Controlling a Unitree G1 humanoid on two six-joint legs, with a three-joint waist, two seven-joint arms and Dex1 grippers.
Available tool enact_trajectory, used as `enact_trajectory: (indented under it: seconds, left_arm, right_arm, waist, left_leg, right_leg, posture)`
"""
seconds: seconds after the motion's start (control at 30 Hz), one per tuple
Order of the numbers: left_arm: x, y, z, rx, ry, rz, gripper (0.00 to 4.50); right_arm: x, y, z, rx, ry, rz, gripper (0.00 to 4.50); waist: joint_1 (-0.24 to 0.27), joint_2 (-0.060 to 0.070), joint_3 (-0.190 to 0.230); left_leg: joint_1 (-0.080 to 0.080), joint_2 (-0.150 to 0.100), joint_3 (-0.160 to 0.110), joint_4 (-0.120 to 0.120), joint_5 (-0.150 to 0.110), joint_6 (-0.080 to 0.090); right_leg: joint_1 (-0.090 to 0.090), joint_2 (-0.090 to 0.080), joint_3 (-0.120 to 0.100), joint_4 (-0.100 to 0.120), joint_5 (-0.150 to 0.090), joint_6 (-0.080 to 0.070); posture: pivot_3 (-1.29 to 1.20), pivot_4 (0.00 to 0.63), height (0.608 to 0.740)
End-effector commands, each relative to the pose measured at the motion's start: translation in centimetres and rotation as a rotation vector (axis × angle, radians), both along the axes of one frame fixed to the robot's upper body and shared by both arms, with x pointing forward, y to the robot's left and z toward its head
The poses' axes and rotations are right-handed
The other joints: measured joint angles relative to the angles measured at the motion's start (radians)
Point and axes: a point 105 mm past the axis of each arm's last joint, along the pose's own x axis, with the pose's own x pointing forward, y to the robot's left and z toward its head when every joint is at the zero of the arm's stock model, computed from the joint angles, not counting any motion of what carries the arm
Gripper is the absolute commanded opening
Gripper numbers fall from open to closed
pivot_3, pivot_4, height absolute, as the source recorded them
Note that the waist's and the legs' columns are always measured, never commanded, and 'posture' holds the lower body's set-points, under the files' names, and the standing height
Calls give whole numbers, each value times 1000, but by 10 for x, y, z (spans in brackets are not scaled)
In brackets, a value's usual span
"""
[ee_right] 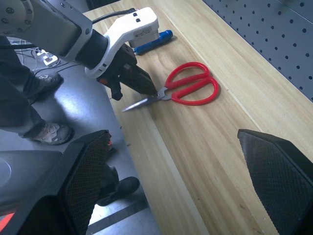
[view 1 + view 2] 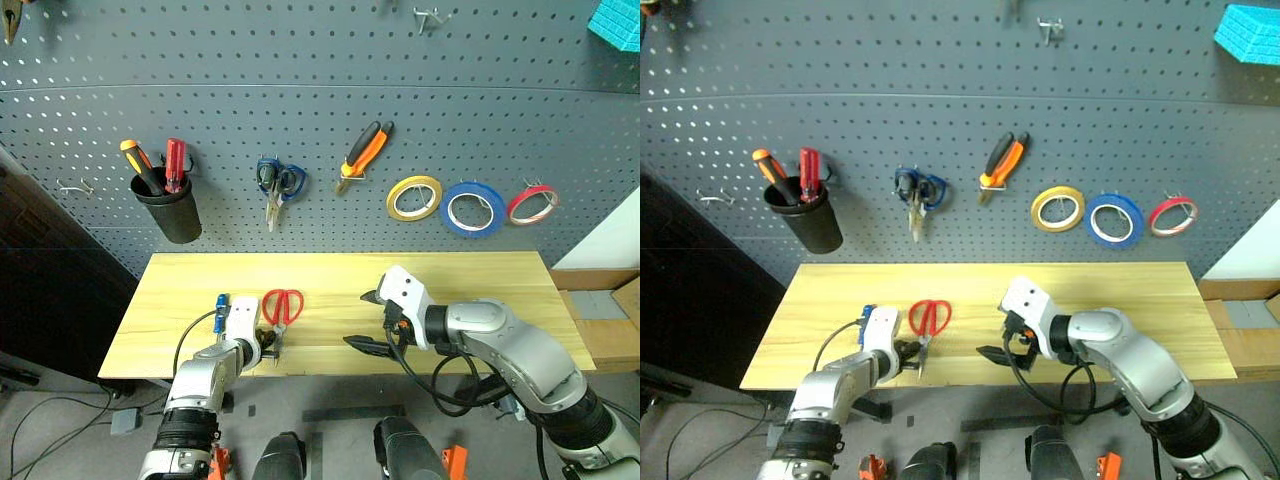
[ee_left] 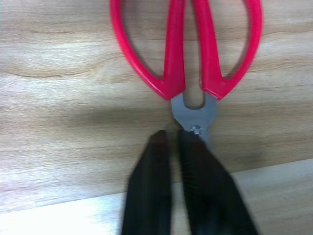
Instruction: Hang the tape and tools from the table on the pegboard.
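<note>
- Already on the pegboard (image 2: 300, 60): the blue tape (image 2: 474, 209), centre right, and the pliers (image 2: 363, 150) at upper centre.
- The red scissors (image 2: 281, 308) and blue screwdriver (image 1: 152, 42) lie on the table (image 2: 480, 275), lower left.
- The left gripper (image 3: 178, 147) is just over the scissors by the pivot, jaws nearly together.
- The right gripper (image 1: 186, 181) hovers wide apart, holding nothing.

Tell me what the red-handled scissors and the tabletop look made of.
The scissors: handles look like glossy moulded red plastic; the blades and pivot plate are dull grey metal with a rivet. The table: light wood or wood veneer, going by the grain lines and lengthwise plank seams, with a smooth matt finish; which one can't be told.
</note>
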Motion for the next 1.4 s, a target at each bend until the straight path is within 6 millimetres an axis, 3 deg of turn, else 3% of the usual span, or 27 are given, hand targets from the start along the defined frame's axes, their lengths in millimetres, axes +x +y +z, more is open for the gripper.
enact_trajectory:
  seconds: [0.03,0.23,0.33,0.4,0.53,0.8,1.1,1.4]
  left_arm:
    - [2,6,11,12,-72,53,2121]
    - [9,10,51,-19,-260,136,3900]
    - [8,1,70,-93,-324,145,3900]
    - [5,-8,70,-122,-301,139,3900]
    - [-2,-25,53,-120,-168,111,3900]
    - [-9,-39,13,-51,98,107,3900]
    - [-5,-24,-9,4,222,155,3900]
    - [-6,-21,-18,28,284,166,3900]
  right_arm:
    - [-5,3,8,2,-50,38,4500]
    - [-6,1,8,8,-54,40,4500]
    - [-7,0,8,14,-52,40,4500]
    - [-7,0,8,14,-49,41,4500]
    - [-6,-1,8,10,-45,46,4500]
    - [-6,-2,7,12,-15,52,4500]
    - [-11,-2,7,21,11,50,4500]
    - [-13,-1,9,40,52,51,4500]
  waist:
    - [-2,0,0]
    - [-3,-5,3]
    - [-3,-5,3]
    - [-3,-5,3]
    - [-4,-5,3]
    - [-4,-6,3]
    - [-7,-5,1]
    - [-12,-4,-2]
  left_leg:
    - [0,0,0,0,0,0]
    - [-3,0,0,0,0,0]
    - [-4,0,0,0,0,0]
    - [-4,0,0,0,0,-1]
    - [-4,0,0,0,0,0]
    - [-4,0,0,0,0,0]
    - [-2,0,0,0,0,0]
    - [2,0,0,0,0,-1]
  right_leg:
    - [0,0,0,0,0,0]
    - [-3,0,0,0,1,1]
    - [-3,0,0,0,1,1]
    - [-3,0,0,0,1,1]
    - [-3,0,0,0,0,1]
    - [-3,0,0,0,1,1]
    - [-2,0,0,0,1,2]
    - [2,0,0,0,0,1]
  posture:
    - [-150,176,740]
    - [-150,176,740]
    - [-149,176,740]
    - [-141,174,740]
    - [-136,171,740]
    - [-145,167,740]
    - [-162,168,740]
    - [-169,172,740]
